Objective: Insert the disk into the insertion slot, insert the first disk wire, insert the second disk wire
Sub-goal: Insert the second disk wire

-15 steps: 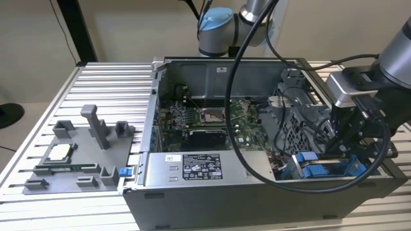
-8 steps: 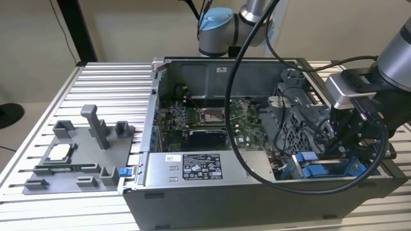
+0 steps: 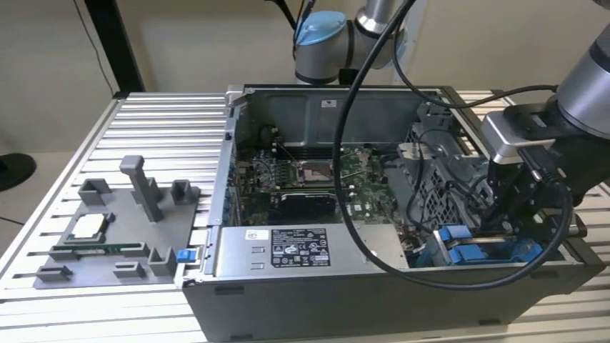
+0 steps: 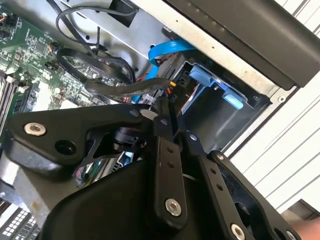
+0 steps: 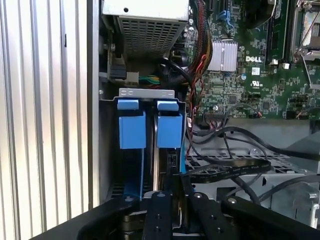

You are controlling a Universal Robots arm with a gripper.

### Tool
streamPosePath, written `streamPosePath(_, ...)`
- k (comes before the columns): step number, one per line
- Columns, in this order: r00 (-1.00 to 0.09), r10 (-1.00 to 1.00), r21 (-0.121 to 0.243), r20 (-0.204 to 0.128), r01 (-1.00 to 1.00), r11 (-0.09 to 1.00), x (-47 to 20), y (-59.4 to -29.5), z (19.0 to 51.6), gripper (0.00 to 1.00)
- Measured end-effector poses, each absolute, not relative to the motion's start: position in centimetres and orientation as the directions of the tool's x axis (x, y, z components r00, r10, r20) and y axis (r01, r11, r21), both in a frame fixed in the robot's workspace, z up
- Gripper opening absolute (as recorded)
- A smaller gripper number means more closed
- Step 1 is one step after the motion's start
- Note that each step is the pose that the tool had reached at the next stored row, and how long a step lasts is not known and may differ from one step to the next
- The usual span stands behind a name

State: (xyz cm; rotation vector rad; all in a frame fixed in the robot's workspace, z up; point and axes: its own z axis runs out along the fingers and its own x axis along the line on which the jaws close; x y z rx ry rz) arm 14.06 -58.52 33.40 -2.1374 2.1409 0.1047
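The gripper (image 3: 510,214) is reaching into the case (image 3: 286,286) at the exterior view's right, fingers pinching narrow on a black wire (image 5: 225,172) by the blue-framed disk (image 5: 170,130).

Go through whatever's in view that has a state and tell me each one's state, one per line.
computer case: side panel off, interior exposed.
disk: seated upright in its bay beside a second blue-framed carrier.
gripper: lowered into the drive bay, fingers together by the disk's edge.
processor socket: uncovered.

Even indoor light for you, case interior (image 3: 315,171) dim and shadowed, mild glare on ribbed table (image 3: 162,136), your wrist views soft, black gripper (image 4: 167,122) links blurred up close.
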Motion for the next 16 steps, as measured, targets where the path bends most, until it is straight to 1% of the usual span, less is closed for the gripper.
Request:
streamPosePath(2, 0.0, -0.992, -0.032, -0.129, -0.999, 0.004, 14.1, -58.5, 33.8, 1.0)
streamPosePath(9, 0.0, -0.992, -0.032, -0.127, -0.999, 0.004, 14.1, -58.5, 36.7, 1.0)
streamPosePath(16, 0.0, -0.992, -0.032, -0.127, -0.999, 0.004, 14.1, -58.5, 38.6, 1.0)
